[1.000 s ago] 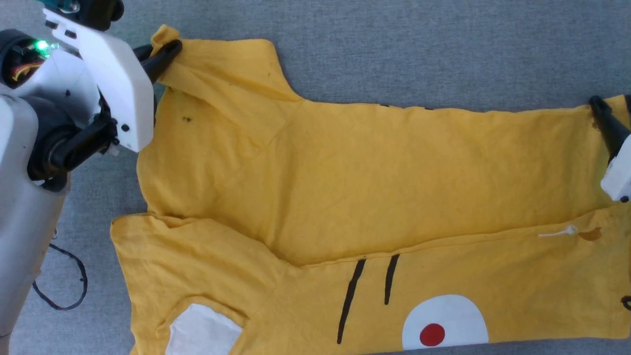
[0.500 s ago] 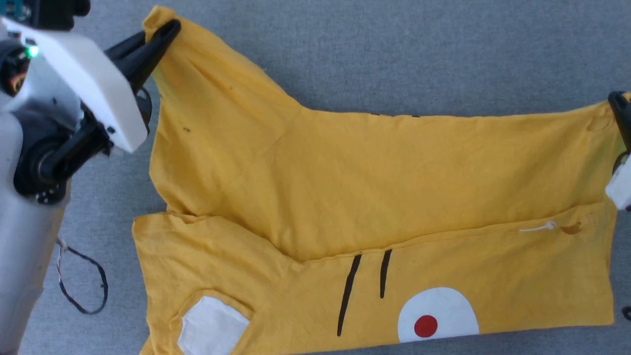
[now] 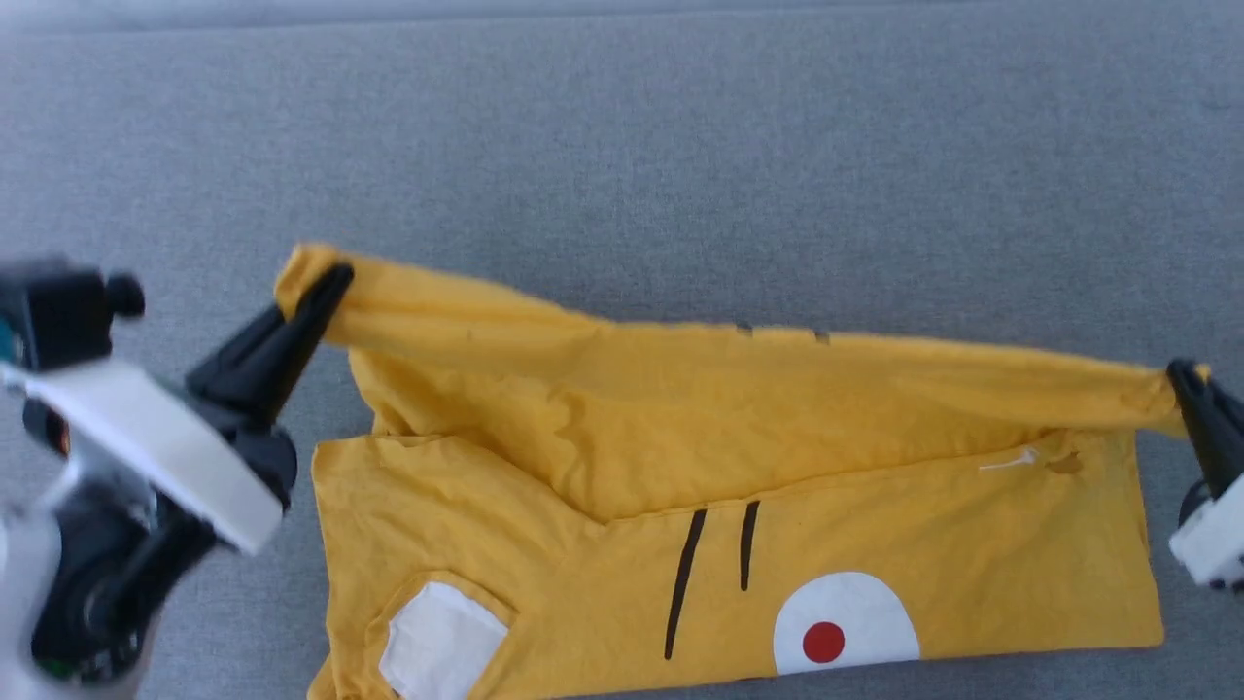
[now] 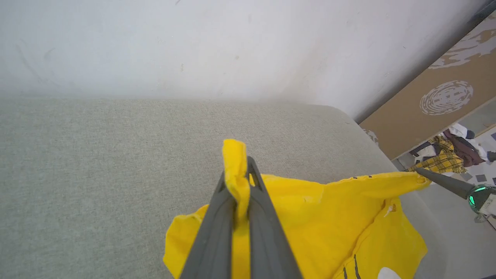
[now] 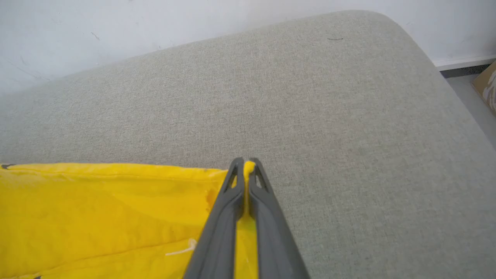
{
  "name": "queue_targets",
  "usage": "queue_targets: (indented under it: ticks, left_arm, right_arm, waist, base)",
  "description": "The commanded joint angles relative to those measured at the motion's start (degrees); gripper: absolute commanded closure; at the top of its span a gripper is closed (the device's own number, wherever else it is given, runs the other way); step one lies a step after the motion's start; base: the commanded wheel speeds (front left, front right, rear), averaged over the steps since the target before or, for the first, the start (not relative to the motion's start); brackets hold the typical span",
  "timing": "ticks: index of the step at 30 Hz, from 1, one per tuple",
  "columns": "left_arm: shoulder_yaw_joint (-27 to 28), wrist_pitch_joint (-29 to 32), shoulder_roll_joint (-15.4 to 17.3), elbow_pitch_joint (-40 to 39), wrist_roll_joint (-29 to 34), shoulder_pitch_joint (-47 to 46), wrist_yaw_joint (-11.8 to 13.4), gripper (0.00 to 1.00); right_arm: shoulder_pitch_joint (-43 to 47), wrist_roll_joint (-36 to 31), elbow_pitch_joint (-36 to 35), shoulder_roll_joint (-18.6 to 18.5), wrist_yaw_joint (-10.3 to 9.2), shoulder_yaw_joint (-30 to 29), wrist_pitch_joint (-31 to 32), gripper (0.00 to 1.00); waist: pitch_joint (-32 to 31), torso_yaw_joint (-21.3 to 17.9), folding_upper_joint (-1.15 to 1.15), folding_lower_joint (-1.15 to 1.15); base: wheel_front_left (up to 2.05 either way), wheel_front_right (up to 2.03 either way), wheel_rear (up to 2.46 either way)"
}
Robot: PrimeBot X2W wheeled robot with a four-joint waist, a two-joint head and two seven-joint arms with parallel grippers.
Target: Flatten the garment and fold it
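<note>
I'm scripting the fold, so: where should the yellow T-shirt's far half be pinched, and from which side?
Pinch the T-shirt at its far edge's two end corners, each from its outer side: the left gripper and right gripper, shut there, stretch that edge straight and raised.

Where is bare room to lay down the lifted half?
Widest: grey cushion beyond the garment's raised edge, up to the wall. Smaller patches outside the left gripper and right gripper. Crowded: near side, under the printed half.

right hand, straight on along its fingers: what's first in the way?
Probably the grey cushion, just past the garment corner that the right hand pinches; the white wall lies behind. Depth is unclear.
</note>
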Motion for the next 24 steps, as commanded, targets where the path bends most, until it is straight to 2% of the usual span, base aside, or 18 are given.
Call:
queue_targets:
  ticks: [1,5,10,16,17,19,20,21,22,23,24]
  left_arm:
    - [1.14,-1.43,0.12,-1.77,-0.93,4.28,0.86,1.0]
    - [3.2,-4.08,-0.29,-4.64,-2.64,14.18,2.08,1.0]
    - [2.97,-5.59,-1.55,-4.77,-4.66,23.82,2.21,1.0]
    - [0.22,-6.42,-4.26,0.23,-3.73,26.03,3.38,1.0]
    - [-0.17,-6.61,-4.88,1.6,-3.52,25.61,3.68,1.0]
    - [-1.23,-6.56,-5.72,4.73,-2.94,24.56,3.84,0.72]
    - [-1.73,-6.44,-6.1,6.29,-2.76,23.95,3.83,0.6]
    - [-2.2,-6.27,-6.39,7.7,-2.56,23.36,3.81,0.46]
    - [-2.73,-5.94,-6.65,8.87,-2.52,22.86,3.67,0.13]
    - [-3.09,-5.84,-6.88,9.69,-2.49,22.41,3.41,0.0]
    - [-3.15,-6.06,-7.19,10.26,-2.47,22.05,3.38,0.0]
  right_arm:
    - [2.1,1.22,-0.4,0.71,-0.03,-0.49,-0.92,1.0]
    - [6.54,2.97,-0.42,1.92,-0.03,-1.52,-2.02,1.0]
    - [11.11,3.53,0.89,2.8,-0.03,-1.75,-2.6,1.0]
    - [12.45,0.97,4.32,3.06,-0.03,0.28,-3.28,1.0]
    - [12.19,0.75,5.02,3.18,-0.03,0.5,-3.46,0.92]
    - [11.57,0.21,6.46,3.32,-0.03,1.13,-3.56,0.4]
    - [11.22,-0.05,7.07,3.38,-0.03,1.4,-3.5,0.0]
    - [10.86,-0.23,7.63,3.44,-0.03,1.59,-3.4,0.0]
    - [10.62,-0.31,8.19,3.48,-0.03,1.87,-3.08,0.0]
    - [10.46,-0.34,8.55,3.48,-0.03,2.15,-2.79,0.0]
    - [10.35,-0.23,8.57,3.48,-0.03,2.28,-2.63,0.0]
  waist:
    - [-2.14,0.29,0.0,0.01]
    - [-3.17,0.64,0.0,0.01]
    - [-3.61,1.35,0.0,0.01]
    - [-4.49,1.99,0.0,0.01]
    - [-4.71,2.04,0.0,0.01]
    - [-5.17,2.03,0.0,0.01]
    - [-5.33,1.99,0.0,0.01]
    - [-5.49,1.93,0.0,0.01]
    - [-5.64,1.86,0.0,0.01]
    - [-5.77,1.79,0.0,0.01]
    - [-5.87,1.74,0.0,0.01]
  base:
    - [0.0,0.0,0.0]
    - [0.0,0.0,0.0]
    - [0.0,0.0,0.0]
    - [0.0,0.0,0.0]
    - [0.0,0.0,0.0]
    - [0.0,0.0,0.0]
    - [0.0,0.0,0.0]
    - [0.0,0.0,0.0]
    - [0.0,0.0,0.0]
    - [0.0,0.0,0.0]
    - [0.0,0.0,0.0]
